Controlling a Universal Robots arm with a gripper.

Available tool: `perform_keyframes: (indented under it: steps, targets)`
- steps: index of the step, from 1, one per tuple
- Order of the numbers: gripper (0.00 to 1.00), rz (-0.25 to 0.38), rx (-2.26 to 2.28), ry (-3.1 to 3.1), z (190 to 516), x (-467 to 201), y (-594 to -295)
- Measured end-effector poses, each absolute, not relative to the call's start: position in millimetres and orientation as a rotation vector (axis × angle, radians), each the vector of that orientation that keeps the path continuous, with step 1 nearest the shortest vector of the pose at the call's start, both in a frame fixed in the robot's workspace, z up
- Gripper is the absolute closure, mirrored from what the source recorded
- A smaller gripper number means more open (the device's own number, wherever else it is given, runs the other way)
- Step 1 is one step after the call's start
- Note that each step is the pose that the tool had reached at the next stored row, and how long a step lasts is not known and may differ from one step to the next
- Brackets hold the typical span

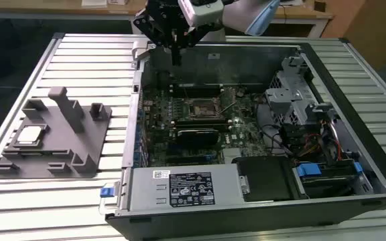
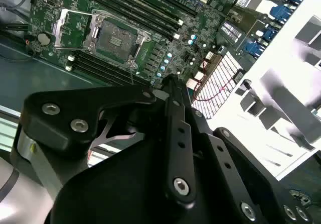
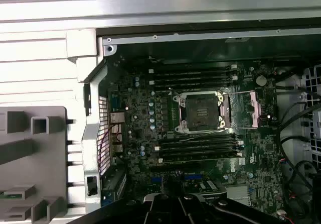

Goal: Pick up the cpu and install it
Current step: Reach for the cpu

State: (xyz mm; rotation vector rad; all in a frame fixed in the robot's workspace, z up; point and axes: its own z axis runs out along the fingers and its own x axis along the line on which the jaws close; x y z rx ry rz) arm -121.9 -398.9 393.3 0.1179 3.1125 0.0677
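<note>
The cpu (image 1: 30, 135) lies flat in a shallow seat of a grey plastic holder (image 1: 72, 150), which rests on the ribbed metal table (image 1: 79, 60) at the exterior view's left, well apart from the arm. An open computer case (image 1: 247, 55) sits beside the holder, on its right in the exterior view, and the green circuit board (image 1: 240, 130) lies on the case floor. Near the middle of the board is the black-framed square socket (image 1: 198, 108), and in the first wrist view its metal cover frame (image 3: 261, 108) is swung open to one side, with dark memory slots (image 3: 193, 76) running along both sides of the socket. The hand (image 1: 177, 61) hangs above the inside of the case, over the circuit board, pointing straight down. Its two fingers are pressed together into one narrow tip, seen also in the second wrist view (image 2: 168, 79), and they pinch nothing. The hand touches neither the case nor the board.
</note>
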Motion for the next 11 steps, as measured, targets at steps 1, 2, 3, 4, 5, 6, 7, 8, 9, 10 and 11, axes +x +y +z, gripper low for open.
perform_keyframes:
  steps: [1,2,3,4,5,6,7,8,9,10,11]
  targets:
    - [0.89,0.068,0.118,3.113,393.3,-122.0,-398.9]
    - [0.89,0.068,0.118,3.112,393.3,-122.0,-398.9]
    - [0.89,0.068,0.118,3.113,393.3,-122.0,-398.9]
    - [0.89,0.068,0.118,3.113,393.3,-122.0,-398.9]
    - [0.89,0.068,0.118,3.112,393.3,-122.0,-398.9]
    - [0.89,0.068,0.118,3.113,393.3,-122.0,-398.9]
    - [0.89,0.068,0.118,3.113,393.3,-122.0,-398.9]
    - [0.89,0.068,0.118,3.112,393.3,-122.0,-398.9]
    - [0.89,0.068,0.118,3.113,393.3,-122.0,-398.9]
    - [0.89,0.068,0.118,3.113,393.3,-122.0,-398.9]
    - [0.89,0.068,0.118,3.112,393.3,-122.0,-398.9]
